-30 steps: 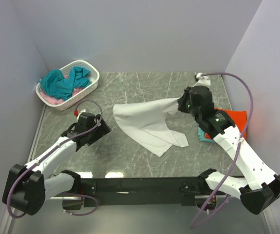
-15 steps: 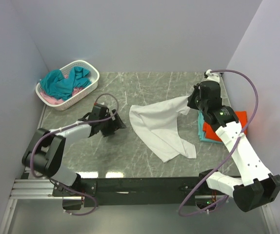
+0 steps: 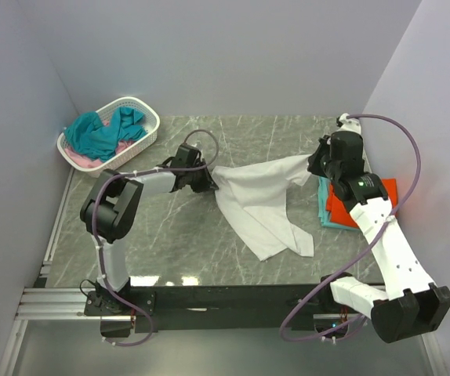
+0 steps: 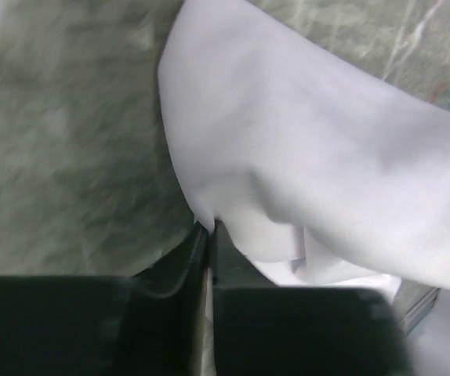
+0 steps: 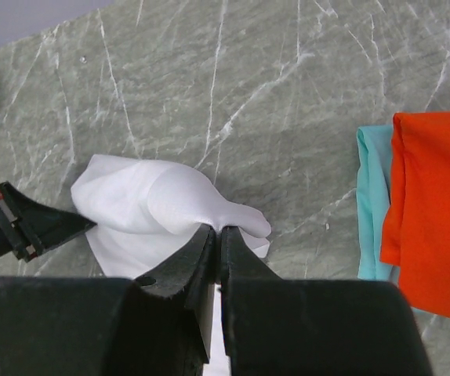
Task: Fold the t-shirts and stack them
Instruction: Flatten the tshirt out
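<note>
A white t-shirt (image 3: 260, 200) hangs stretched between my two grippers over the middle of the marble table. My left gripper (image 3: 212, 178) is shut on its left corner; in the left wrist view the cloth (image 4: 311, 164) is pinched at the fingertips (image 4: 209, 229). My right gripper (image 3: 313, 163) is shut on the shirt's right end, and the white cloth (image 5: 162, 200) bunches at the tips (image 5: 217, 231). The shirt's lower part trails on the table toward the front. An orange-red t-shirt (image 3: 370, 200) lies folded on a teal one (image 3: 328, 215) at the right.
A white perforated basket (image 3: 143, 145) at the back left holds teal shirts (image 3: 99, 133) and a pink one (image 3: 80, 160). Grey walls close in the back and both sides. The black rail (image 3: 225, 298) with the arm bases runs along the front.
My left arm swung right across the table and its gripper shut on the white t-shirt's left corner. The right gripper carried the shirt's other end rightward and back.
</note>
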`<action>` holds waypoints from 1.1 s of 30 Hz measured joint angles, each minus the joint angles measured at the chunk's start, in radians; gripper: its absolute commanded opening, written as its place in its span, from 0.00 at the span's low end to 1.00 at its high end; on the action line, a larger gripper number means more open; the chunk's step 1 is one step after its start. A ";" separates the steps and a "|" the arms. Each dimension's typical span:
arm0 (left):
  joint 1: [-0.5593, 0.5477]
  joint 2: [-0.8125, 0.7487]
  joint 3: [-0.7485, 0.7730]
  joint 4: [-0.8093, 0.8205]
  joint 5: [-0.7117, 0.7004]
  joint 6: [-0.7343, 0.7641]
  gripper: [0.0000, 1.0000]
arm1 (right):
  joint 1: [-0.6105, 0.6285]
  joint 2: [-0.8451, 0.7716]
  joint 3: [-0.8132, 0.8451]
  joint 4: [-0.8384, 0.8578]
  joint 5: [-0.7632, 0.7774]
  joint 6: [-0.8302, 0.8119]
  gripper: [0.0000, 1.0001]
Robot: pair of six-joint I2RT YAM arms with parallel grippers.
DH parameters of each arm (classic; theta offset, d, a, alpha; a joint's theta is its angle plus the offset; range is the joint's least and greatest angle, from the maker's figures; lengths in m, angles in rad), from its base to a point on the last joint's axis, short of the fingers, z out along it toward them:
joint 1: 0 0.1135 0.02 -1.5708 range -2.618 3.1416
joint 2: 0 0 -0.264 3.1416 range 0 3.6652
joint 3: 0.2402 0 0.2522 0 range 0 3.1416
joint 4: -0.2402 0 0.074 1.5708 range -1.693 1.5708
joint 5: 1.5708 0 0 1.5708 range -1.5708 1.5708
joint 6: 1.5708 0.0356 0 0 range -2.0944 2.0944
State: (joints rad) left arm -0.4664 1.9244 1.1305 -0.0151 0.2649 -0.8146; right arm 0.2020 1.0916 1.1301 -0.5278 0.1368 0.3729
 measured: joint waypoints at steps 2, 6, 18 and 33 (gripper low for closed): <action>-0.004 0.018 0.041 -0.001 -0.002 0.016 0.01 | -0.005 -0.008 0.000 0.000 -0.008 -0.001 0.00; -0.008 0.011 0.078 -0.008 -0.024 0.037 0.01 | -0.006 -0.048 0.000 -0.003 -0.031 -0.002 0.00; -0.071 -0.587 -0.051 -0.068 -0.323 0.095 0.01 | -0.008 -0.307 0.067 -0.069 -0.154 -0.025 0.00; -0.154 -1.196 0.080 -0.246 -0.405 0.236 0.01 | -0.010 -0.549 0.412 -0.130 -0.434 -0.030 0.00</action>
State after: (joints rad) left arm -0.6201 0.7288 1.2110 -0.2615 -0.1398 -0.5785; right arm 0.1917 0.5430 1.5421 -0.6579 -0.2970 0.3431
